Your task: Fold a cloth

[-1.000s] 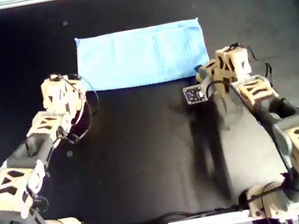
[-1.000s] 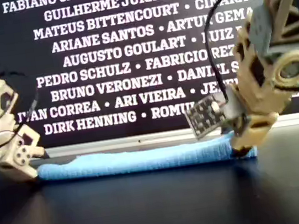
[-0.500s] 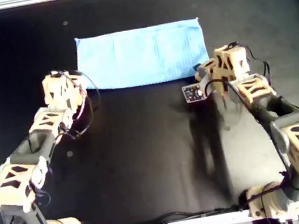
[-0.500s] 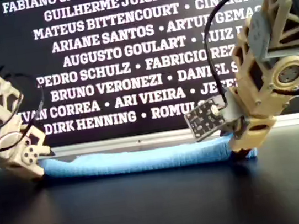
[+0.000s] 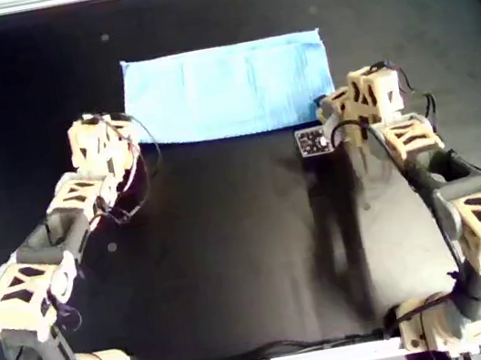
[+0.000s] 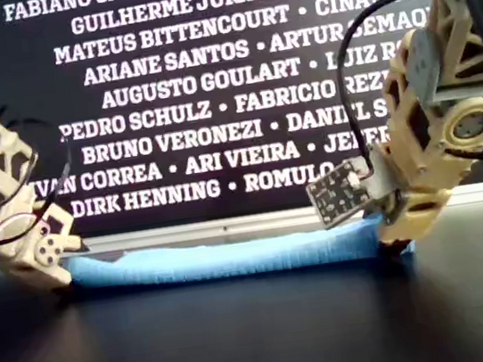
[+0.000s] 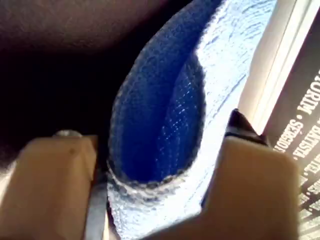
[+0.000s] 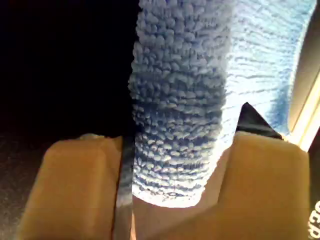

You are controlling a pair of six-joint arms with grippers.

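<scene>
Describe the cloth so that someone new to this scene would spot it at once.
On the black table, look toward the overhead view's top edge. The cloth lies there as a flat rectangle, with an arm's gripper at each near corner. It is the only blue thing in view.

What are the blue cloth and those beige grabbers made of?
The cloth looks like soft towelling or microfibre: the second wrist view shows tiny fuzzy loops, and a fine weave shows farther along. My first gripper and my second gripper look like matte beige plastic, smooth and blocky, possibly 3D-printed.
</scene>
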